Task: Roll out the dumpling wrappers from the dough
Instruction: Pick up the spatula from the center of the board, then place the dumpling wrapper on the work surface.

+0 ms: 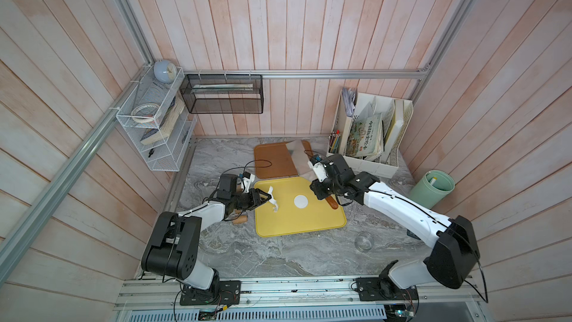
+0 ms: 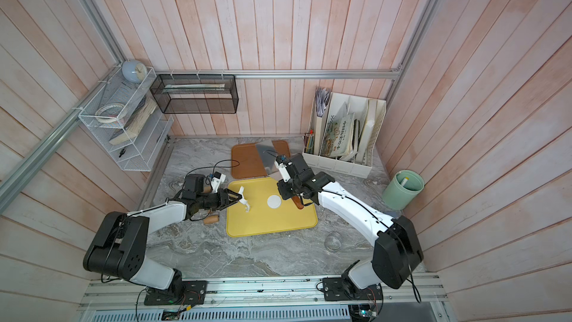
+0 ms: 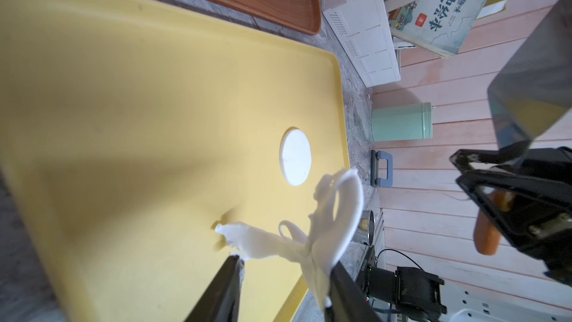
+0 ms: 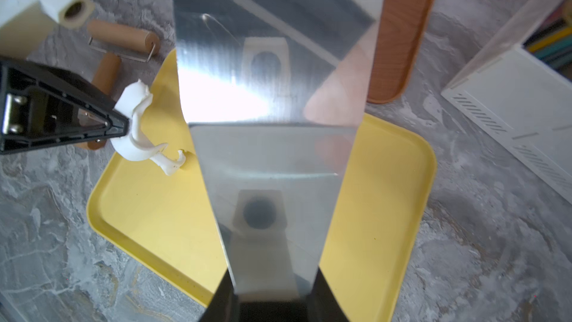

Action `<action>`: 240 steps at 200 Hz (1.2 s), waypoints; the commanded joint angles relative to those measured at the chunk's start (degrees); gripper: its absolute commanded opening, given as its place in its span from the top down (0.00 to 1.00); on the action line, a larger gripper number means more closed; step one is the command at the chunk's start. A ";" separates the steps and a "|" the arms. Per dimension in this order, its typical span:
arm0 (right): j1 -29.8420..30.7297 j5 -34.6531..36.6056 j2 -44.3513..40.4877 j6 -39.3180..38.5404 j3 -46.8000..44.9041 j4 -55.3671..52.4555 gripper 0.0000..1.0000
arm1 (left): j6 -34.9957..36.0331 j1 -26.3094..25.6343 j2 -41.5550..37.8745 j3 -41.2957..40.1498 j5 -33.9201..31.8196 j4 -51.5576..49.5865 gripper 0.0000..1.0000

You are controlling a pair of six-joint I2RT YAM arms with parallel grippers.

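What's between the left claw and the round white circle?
The ragged dough scrap hanging from the left gripper, then bare yellow tray up to the round wrapper, in both top views.

2 top cams overhead, 2 wrist cams close, sharing yellow tray (image 1: 294, 224).

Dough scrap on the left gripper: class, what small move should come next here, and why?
Probably carry the dough scrap sideways off the yellow tray before freeing it. It sticks to the left gripper's part-open fingers, dangling over the tray, apart from the round wrapper lying flat there; dropping it here could foul the wrapper. The right gripper holds the scraper raised.
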 commanded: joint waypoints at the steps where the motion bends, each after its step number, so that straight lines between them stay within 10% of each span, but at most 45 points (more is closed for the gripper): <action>1: 2.27 2.08 2.14 -5.23 -0.74 4.18 1.00 | -0.29 0.34 -1.22 -1.01 3.29 2.27 0.53; 131: 11.21 5.90 11.88 -4.52 0.80 -5.59 1.00 | -0.32 2.45 -0.04 1.49 6.78 0.94 0.48; 240: 2.51 2.42 5.67 12.84 10.85 -25.96 1.00 | -0.62 4.05 0.45 0.79 4.64 -0.25 0.50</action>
